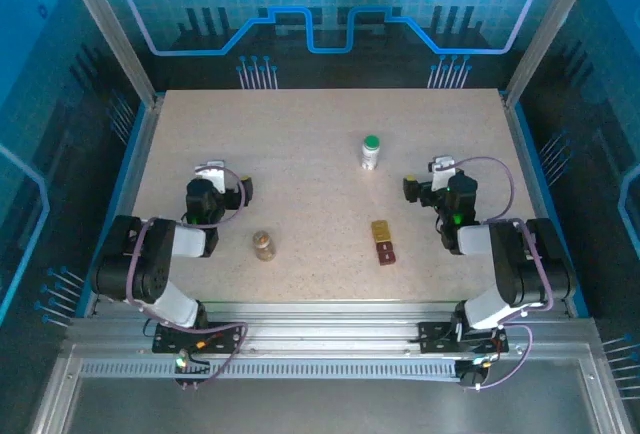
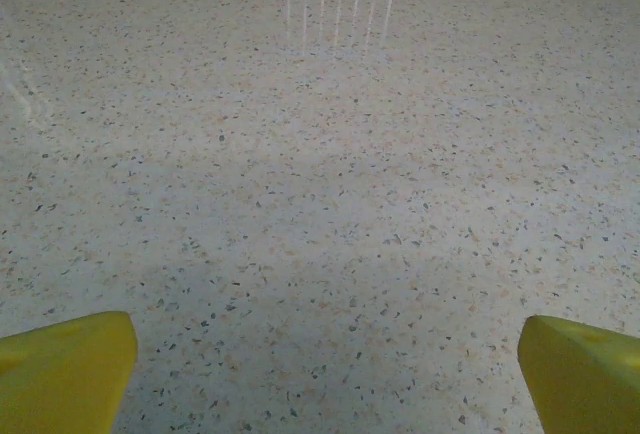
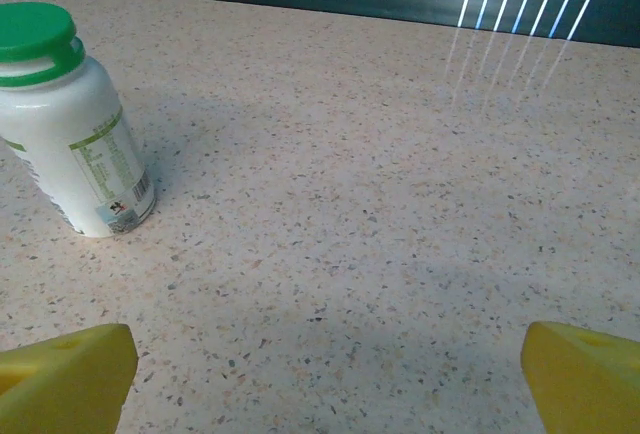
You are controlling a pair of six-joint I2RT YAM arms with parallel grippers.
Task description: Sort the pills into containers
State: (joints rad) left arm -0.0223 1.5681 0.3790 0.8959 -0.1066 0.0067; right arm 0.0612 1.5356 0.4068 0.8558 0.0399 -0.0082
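Observation:
The two containers sit side by side right of the table's middle: a tiny yellow box and a dark red-brown box just nearer to me. The pills are hidden. My left gripper hovers over bare table at the left, open, with its yellow fingertips far apart and nothing between them. My right gripper is open too, up and to the right of the boxes. Between its spread yellow fingertips lies only tabletop.
A white bottle with a green cap stands upright behind the boxes, to the left of my right gripper, and is seen again as the same bottle. A small amber bottle stands near my left arm. Blue-lit walls enclose the speckled table.

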